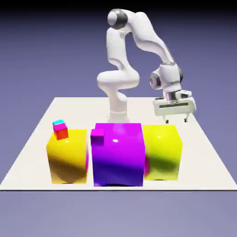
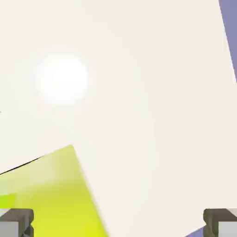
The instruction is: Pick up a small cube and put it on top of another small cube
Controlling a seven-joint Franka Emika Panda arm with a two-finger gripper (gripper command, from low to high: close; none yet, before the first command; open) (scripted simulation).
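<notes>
Arm count: one white Franka Panda arm (image 1: 121,76), its base at the far side of the one pale table (image 1: 30,171).
Big block count: three, set side by side in a row: a yellow-orange block (image 1: 67,159) at the exterior view's left, a magenta-violet block (image 1: 120,155) in the middle, and a yellow-green block (image 1: 162,152) at the exterior view's right.
Small cube count: three could be made out, a red cube, a cyan cube behind it and a plain magenta cube (image 1: 97,136).
Red cube's place: it showed over the upper left part of the yellow-orange block; whether it rested on that block could not be told.
Red cube's pointing: its red face was toward the exterior camera, turned slightly askew, with its pinkish-magenta face up and the cyan cube behind.
Red cube's long axis: none stood out, its sides looking about equal.
Magenta cube's place: it overlapped the upper left corner of the magenta-violet block, one flat face toward the exterior camera.
Green patch: one brighter green area (image 2: 6,201) lay at the hand view's left edge, against the yellow-green block; too cut off to identify.
Gripper: one gripper (image 1: 177,121), released, its two fingertips wide apart and nothing between them, pointing down behind the yellow-green block and above the table.
</notes>
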